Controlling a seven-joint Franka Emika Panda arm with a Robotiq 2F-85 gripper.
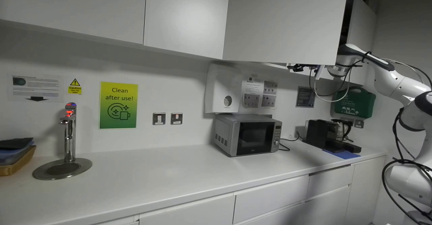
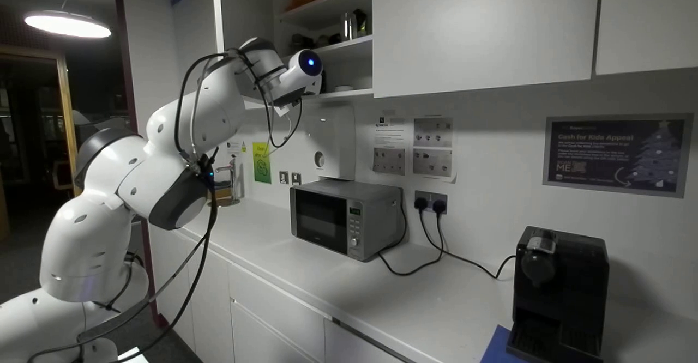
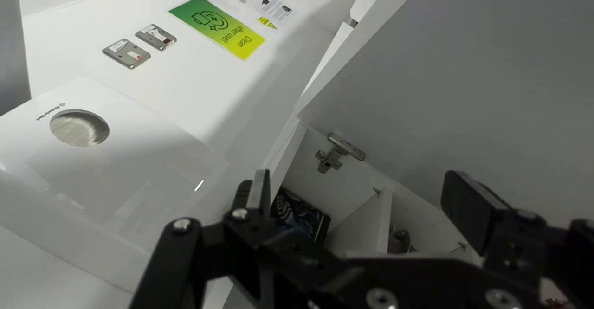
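Gripper (image 3: 356, 186): fingers wide apart, nothing held.
Cupboard door (image 1: 287, 22): swung open, nearest thing to the gripper; black gripper parts show just under its lower edge in an exterior view. Touching or not, can't tell.
Open cupboard (image 2: 354, 68): shelved, seen past the finger gap in the wrist view; patterned item (image 3: 299, 214) inside, partly hidden.
Hinge (image 3: 341, 151): metal, joins door to cupboard.
Dispenser (image 3: 139, 170): on wall, below cupboard, above microwave (image 1: 251, 133).
Worktop (image 1: 152, 177): carries microwave, black coffee machine (image 2: 561, 292).
Step in hand: my read, positioning at the door's inner side, no hold made.
Next move calls for: probably clearance from door edge and cupboard base; sort which side of the panel each finger sits before any squeeze.
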